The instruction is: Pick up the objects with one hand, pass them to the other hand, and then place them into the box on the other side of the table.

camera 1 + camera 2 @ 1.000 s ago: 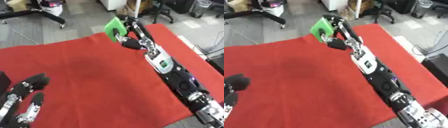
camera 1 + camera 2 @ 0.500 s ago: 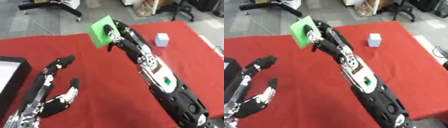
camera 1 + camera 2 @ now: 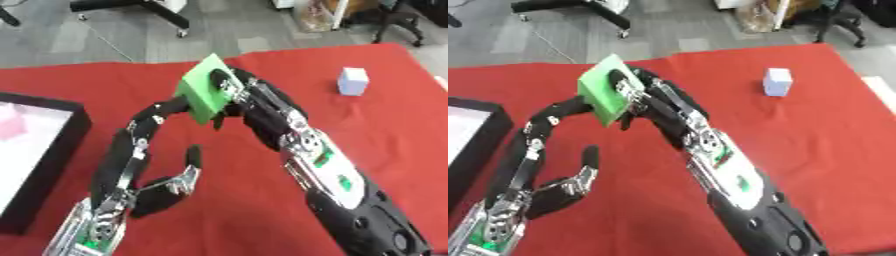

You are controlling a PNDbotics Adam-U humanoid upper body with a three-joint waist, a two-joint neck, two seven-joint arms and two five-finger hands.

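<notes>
A green block [image 3: 204, 92] is held up above the red table, with my right hand [image 3: 248, 101] shut on its right side. My left hand [image 3: 149, 150] reaches up from the lower left with curved fingers. Its long fingertips [image 3: 171, 106] touch the block's lower left edge, and its thumb [image 3: 179, 180] sticks out below. A small white cube [image 3: 353, 81] sits on the red cloth at the far right. The black box [image 3: 39, 165] with a pale inside stands at the left edge.
The red cloth [image 3: 394, 135] covers the table. Beyond its far edge lie grey floor and chair legs [image 3: 140, 6]. Open cloth lies between my right arm and the white cube.
The head has turned left, shifting the whole picture. My right hand has brought the green block leftward over the table, and my left hand has moved until its fingertips meet the block.
</notes>
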